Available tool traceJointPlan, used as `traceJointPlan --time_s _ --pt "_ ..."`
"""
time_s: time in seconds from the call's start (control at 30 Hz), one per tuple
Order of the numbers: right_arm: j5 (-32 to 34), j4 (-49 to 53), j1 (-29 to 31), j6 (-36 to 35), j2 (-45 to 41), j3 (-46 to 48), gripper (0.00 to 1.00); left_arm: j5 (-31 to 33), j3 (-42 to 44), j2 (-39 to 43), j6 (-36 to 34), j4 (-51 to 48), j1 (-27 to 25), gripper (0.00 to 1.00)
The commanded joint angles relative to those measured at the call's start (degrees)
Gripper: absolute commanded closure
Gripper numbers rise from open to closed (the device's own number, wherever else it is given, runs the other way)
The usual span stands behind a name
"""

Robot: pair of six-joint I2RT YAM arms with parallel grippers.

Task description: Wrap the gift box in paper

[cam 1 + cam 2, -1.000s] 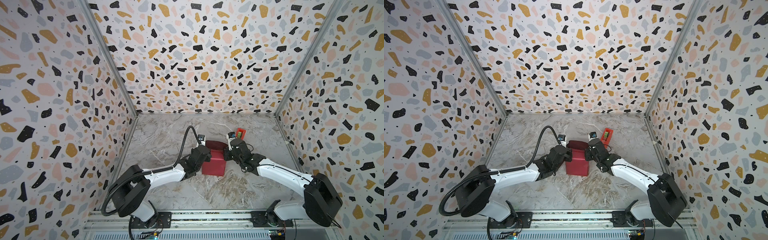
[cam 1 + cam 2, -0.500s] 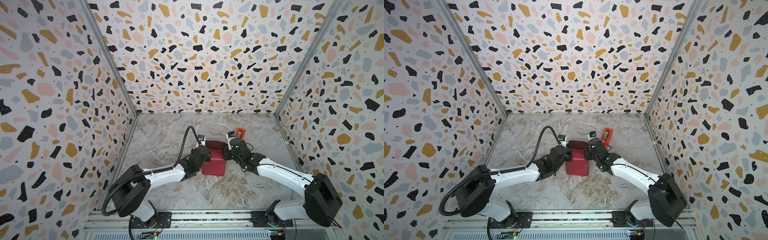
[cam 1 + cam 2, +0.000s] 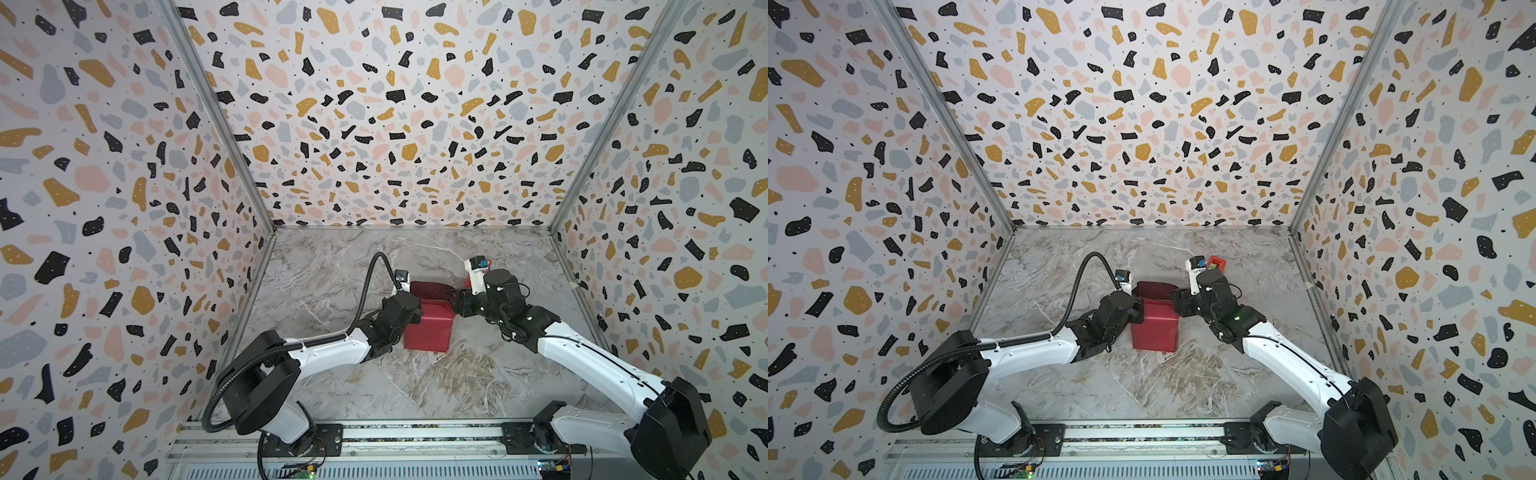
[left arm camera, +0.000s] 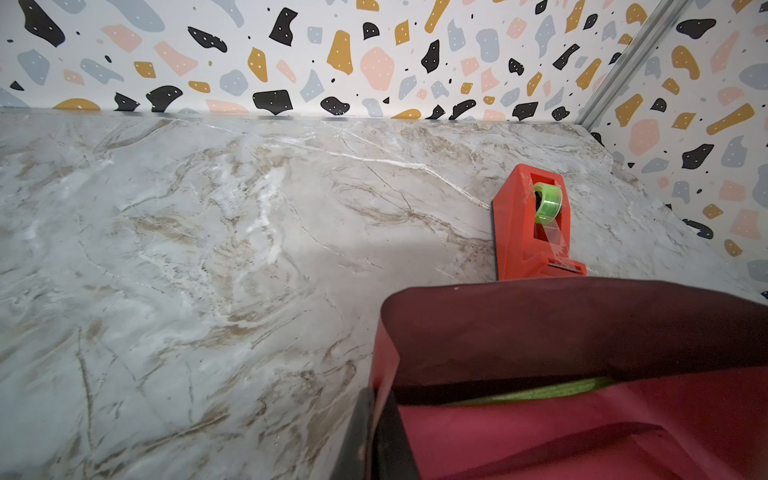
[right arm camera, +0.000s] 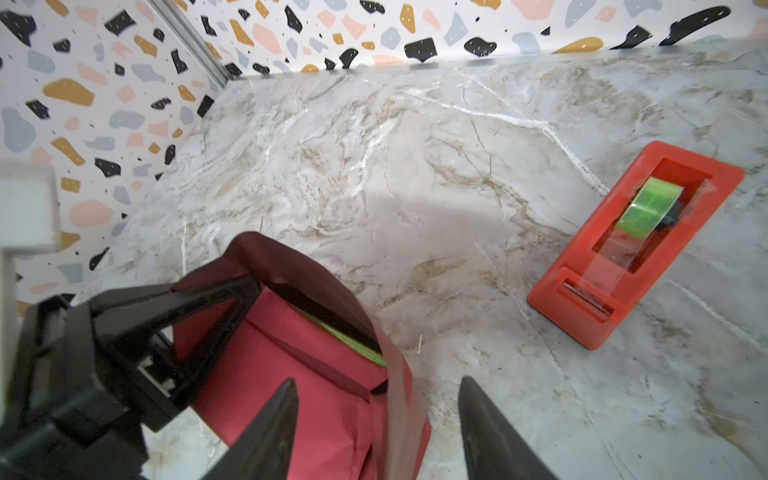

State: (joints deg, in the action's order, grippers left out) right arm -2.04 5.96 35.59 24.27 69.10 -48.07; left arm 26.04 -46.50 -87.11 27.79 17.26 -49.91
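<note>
I'm watching the paper (image 3: 428,330) sleeve sitting mid-way on the table (image 3: 332,291) around the gift box (image 4: 540,390), standing upright, mouth facing up; left gripper (image 4: 376,436) is pinching one flap, right gripper (image 5: 378,381) is gaping around the other, so that untaped side risks springing open.

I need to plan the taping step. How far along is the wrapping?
Done: the paper covers the near side of the box. In hand: the left gripper pinches a paper edge; the right gripper has open jaws beside the far flap. Left: the top end gapes, green showing, and the tape dispenser sits untouched.
</note>
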Motion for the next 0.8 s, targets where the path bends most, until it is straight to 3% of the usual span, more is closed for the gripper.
traceJointPlan --time_s 0.0,0.17,0.47,0.67,0.77 --pt "2.0 -0.2 1.7 0.5 1.8 0.0 0.46 0.4 1.0 1.1 0.3 0.6 -0.2 1.00" --pt "5.7 -1.3 2.4 0.5 4.6 -0.5 0.74 0.3 1.0 1.3 0.3 0.6 -0.2 1.00" --pt "7.1 -0.8 2.8 -0.5 6.0 -2.3 1.00 0.1 1.1 1.1 0.3 0.7 -0.3 1.00" --pt "7.6 -0.1 3.5 -1.1 6.4 -2.7 1.00 -0.3 0.9 2.0 0.6 0.8 -0.3 0.99" --pt "7.8 -0.4 3.5 -1.3 5.6 -2.2 1.00 0.3 0.6 3.7 0.3 0.2 -0.3 0.80"
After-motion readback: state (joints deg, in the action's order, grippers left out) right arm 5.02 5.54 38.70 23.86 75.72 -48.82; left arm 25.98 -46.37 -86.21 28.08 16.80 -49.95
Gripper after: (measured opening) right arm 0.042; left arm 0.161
